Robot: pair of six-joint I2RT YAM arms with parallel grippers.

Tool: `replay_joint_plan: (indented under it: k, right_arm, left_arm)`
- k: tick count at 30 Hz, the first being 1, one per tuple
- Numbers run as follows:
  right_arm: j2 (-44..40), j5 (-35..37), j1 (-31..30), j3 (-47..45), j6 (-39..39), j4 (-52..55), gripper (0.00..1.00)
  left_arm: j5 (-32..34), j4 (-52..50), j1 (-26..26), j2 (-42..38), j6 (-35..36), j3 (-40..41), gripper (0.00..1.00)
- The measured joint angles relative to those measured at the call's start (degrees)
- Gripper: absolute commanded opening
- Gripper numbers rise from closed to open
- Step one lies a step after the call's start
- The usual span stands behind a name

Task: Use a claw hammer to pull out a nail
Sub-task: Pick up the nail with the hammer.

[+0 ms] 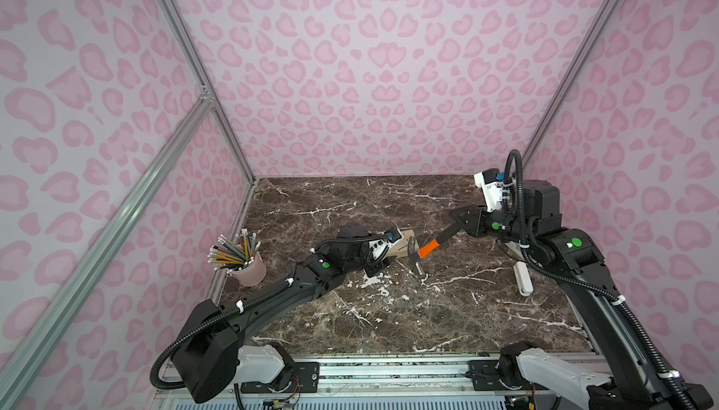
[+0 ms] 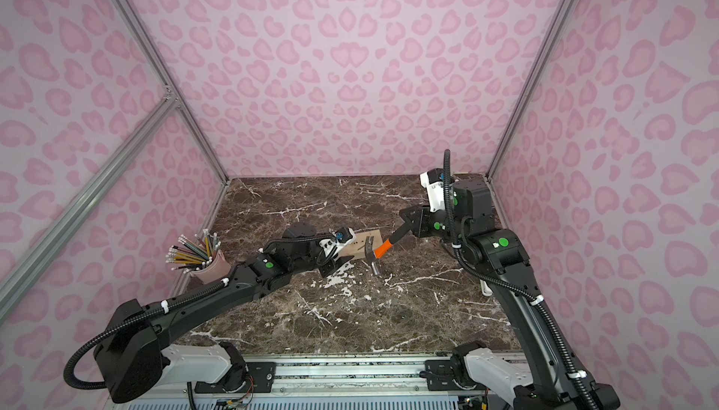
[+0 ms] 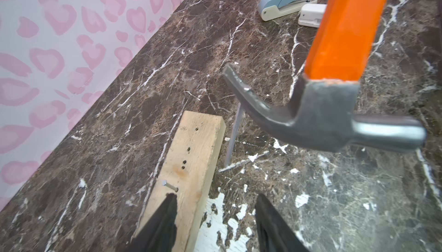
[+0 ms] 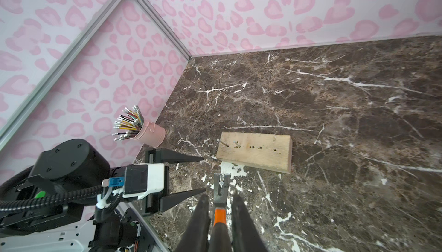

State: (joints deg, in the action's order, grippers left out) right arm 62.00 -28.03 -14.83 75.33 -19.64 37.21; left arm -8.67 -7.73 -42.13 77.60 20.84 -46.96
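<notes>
We're seeing the left gripper (image 3: 215,199) hovering half-open and empty left of centre over the wood block (image 1: 404,241), the claw hammer (image 1: 428,249) hanging head-down at centre, stiff and head-heavy we're guessing, and the right gripper (image 1: 459,225) clamping its black shaft well behind the orange collar.

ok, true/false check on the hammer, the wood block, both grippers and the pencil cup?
1. The right gripper is shut on the claw hammer's shaft. True.
2. The left gripper clamps the wood block. False: it is open, gripping nothing.
3. The wood block holds no nails. False: nails stick out of its end nearest the left gripper.
4. The pink cup holds pencils. True.
5. The hammer's head rests on the block. False: it is held clear, beside it.
</notes>
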Motion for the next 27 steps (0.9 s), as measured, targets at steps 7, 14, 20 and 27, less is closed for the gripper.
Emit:
replay_joint_plan:
  k: [7,14,20,27]
  right_arm:
    - [0.44,-3.32,0.00,0.02,-0.94,0.00,0.00]
    - [0.22,-3.69,0.07,0.02,-1.51,-0.04,0.00]
    - [0.20,-3.34,0.07,0.00,-1.75,-0.44,0.00]
    - [0.22,-3.30,0.07,-0.02,-1.95,-0.72,0.00]
  left_arm:
    - [-0.13,1.33,-0.35,0.85,4.24,-0.85,0.48]
    - [-0.98,1.03,-0.35,2.21,6.21,-2.05,0.40]
    - [-1.38,-0.46,-0.35,2.75,6.23,-2.08,0.37]
    - [-1.38,-0.61,-0.35,2.75,6.16,-1.27,0.29]
